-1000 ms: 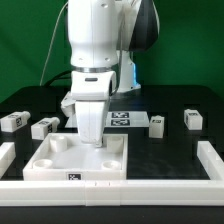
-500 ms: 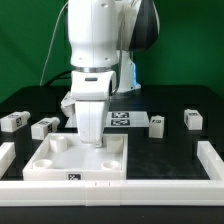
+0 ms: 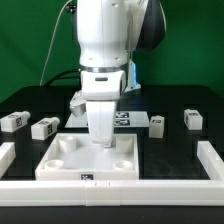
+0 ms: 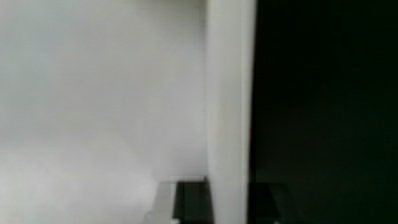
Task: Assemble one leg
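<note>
The white square tabletop [image 3: 72,162] with round corner sockets lies flat near the front of the black table. My gripper [image 3: 103,140] stands upright over its far edge, jaws closed across that edge. In the wrist view the fingers [image 4: 192,203] straddle the tabletop's white edge strip [image 4: 230,100], with black table beyond it. Several small white legs with tags lie loose: two on the exterior view's left [image 3: 13,122] [image 3: 45,128] and two on its right [image 3: 157,123] [image 3: 193,119]. None is held.
The marker board [image 3: 127,118] lies behind the gripper. A low white wall runs along the front [image 3: 160,186], with side pieces at the exterior view's left [image 3: 6,155] and right [image 3: 212,158].
The arm and the tabletop have slid together toward the exterior view's right. The legs have not moved.
</note>
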`<state>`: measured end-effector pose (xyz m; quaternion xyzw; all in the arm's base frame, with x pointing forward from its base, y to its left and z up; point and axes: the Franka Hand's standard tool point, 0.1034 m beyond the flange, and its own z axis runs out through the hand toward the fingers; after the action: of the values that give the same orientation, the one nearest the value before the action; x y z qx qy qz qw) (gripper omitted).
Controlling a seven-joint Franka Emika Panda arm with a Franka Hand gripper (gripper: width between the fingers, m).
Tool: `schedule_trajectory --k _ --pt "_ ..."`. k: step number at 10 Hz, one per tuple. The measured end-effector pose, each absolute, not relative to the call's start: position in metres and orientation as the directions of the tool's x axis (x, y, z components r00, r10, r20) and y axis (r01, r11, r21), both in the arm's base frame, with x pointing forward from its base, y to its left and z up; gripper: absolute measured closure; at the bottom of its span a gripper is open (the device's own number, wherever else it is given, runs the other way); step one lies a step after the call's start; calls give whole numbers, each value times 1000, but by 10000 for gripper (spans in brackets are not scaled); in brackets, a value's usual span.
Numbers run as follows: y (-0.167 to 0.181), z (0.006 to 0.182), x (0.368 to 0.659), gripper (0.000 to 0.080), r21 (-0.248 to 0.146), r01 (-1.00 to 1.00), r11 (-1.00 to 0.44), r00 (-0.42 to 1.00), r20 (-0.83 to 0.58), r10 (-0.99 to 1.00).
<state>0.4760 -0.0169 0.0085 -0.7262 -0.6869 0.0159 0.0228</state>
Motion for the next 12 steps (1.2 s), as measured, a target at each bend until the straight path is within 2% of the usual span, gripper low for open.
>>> schedule_trajectory --k 3,5,8,12 --pt "35 9 480 739 -52 997 -62 63 26 998" --pt "73 11 492 739 -46 997 -60 62 43 997" --pt "90 10 503 739 -50 998 -45 48 50 998" --pt "90 10 503 739 -56 997 -51 53 48 997"
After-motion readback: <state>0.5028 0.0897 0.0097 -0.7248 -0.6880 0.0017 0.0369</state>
